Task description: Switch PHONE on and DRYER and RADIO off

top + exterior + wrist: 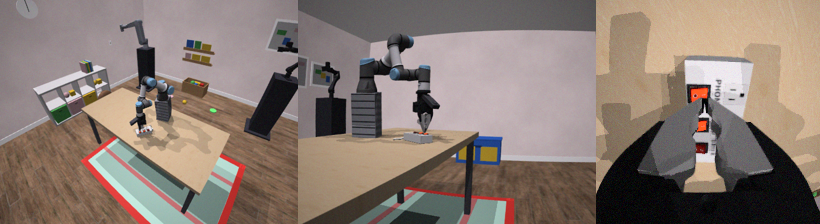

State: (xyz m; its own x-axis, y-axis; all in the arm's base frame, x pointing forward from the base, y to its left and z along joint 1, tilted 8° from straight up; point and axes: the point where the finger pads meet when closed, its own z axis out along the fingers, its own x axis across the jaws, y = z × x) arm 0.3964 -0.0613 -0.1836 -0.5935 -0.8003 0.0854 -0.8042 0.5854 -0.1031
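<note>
The white power strip (144, 132) (418, 137) (727, 76) lies right way up on the wooden table (182, 153) (350, 161), near its edge. It carries a row of three rocker switches. In the wrist view the far switch (697, 93), beside the PHONE label, glows orange, the middle switch (702, 125) shows orange between my fingers, and the near switch (701, 148) is darker red. My gripper (140, 127) (425, 131) (704, 98) is shut and empty, pointing straight down with its tips right at the strip's top, over the near edge of the far switch.
The arm's grey pedestal (163, 109) (366, 114) stands on the table behind the strip. A thin cable stub (397, 138) leaves the strip's far end. The table edge lies just past the strip in the exterior view.
</note>
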